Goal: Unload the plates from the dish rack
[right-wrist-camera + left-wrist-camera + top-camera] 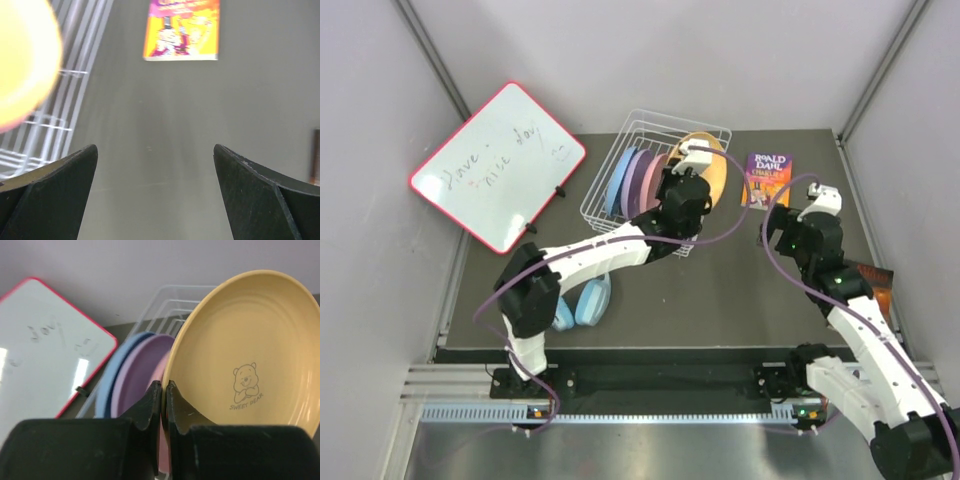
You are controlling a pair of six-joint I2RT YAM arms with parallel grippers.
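— While the left arm reaches out across the table, what does its pincer hold?

— The left gripper is pinched tight on the rim of the orange-yellow plate, one finger on each face. The plate stands on edge and shows a printed cartoon bear above the words "Sweet Bear".

— Where does that plate sit?

— At the right end of the white wire dish rack, just beside the pink plate. The purple plate and the blue plate stand on edge further left. Its lower edge is hidden, so I cannot tell whether it rests in the rack.

— And the surface and room?

— A dark grey table, boxed in by pale walls.

— What else is nearby?

— A red-framed whiteboard with handwriting lies left of the rack. Light blue headphones lie near the left arm's base. A Roald Dahl book lies right of the rack. The right gripper hangs over bare table near the book, jaws spread wide, holding nothing. From above, the left wrist covers the rack's near right corner.
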